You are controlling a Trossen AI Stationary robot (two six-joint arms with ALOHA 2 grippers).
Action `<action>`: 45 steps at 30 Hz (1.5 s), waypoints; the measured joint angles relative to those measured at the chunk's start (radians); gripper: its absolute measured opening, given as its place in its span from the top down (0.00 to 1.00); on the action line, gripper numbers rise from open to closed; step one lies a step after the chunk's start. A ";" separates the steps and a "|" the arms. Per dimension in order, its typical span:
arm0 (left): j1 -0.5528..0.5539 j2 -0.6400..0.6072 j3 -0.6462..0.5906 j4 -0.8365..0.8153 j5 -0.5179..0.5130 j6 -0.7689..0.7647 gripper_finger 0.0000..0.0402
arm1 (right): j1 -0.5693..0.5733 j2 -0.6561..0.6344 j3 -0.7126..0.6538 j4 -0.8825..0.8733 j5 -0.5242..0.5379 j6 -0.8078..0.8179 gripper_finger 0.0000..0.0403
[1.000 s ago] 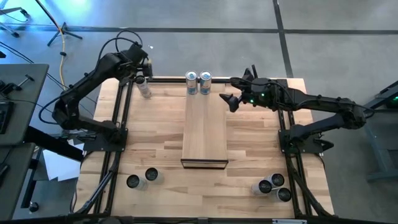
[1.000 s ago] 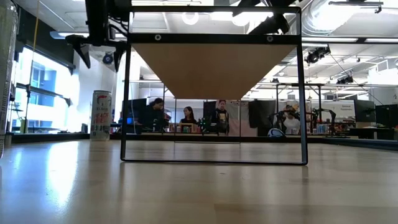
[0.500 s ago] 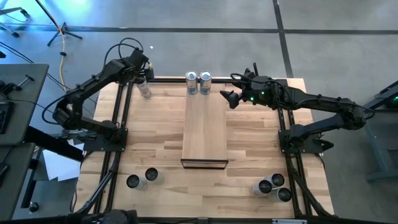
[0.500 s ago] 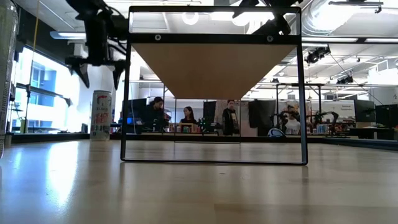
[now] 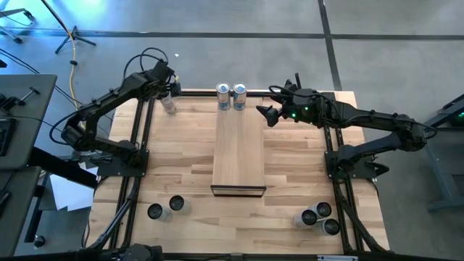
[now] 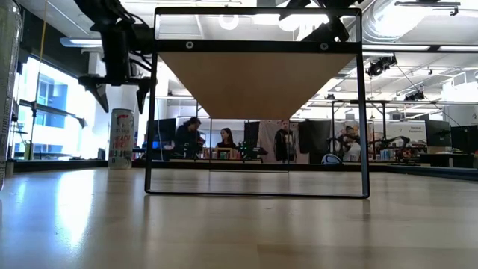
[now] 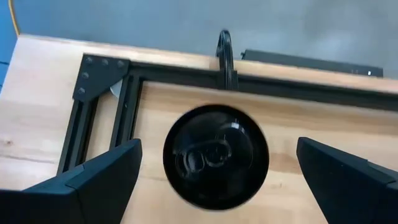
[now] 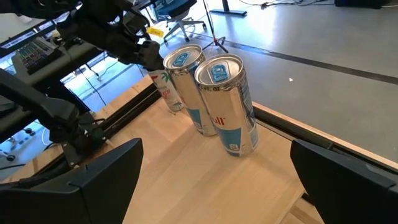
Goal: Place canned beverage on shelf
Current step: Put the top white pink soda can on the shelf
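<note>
The left gripper (image 7: pixel 214 171) hovered over a can (image 5: pixel 169 104), jaws wide open. The right gripper (image 5: pixel 270 109), jaws open, waited beside 2 cans (image 5: pixel 231 96) on the shelf (image 5: pixel 238 156).

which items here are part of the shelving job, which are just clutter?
Job:
- shelf
- two cans standing at its far end
- can under the open left gripper
- five cans: pair, trio
- right gripper, open beside the shelf

Clutter:
- people in background

Two matte black jointed arms, black cable looping off the left arm's wrist (image 5: pixel 148 56), green lights glowing on the right arm's wrist (image 5: pixel 304 111), wedge-shaped dark fingers (image 7: pixel 93 180) tapering.
</note>
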 joint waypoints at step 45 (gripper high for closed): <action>0.000 0.070 0.000 0.006 -0.028 -0.002 0.00 | 0.000 0.000 -0.001 0.000 0.000 -0.003 0.02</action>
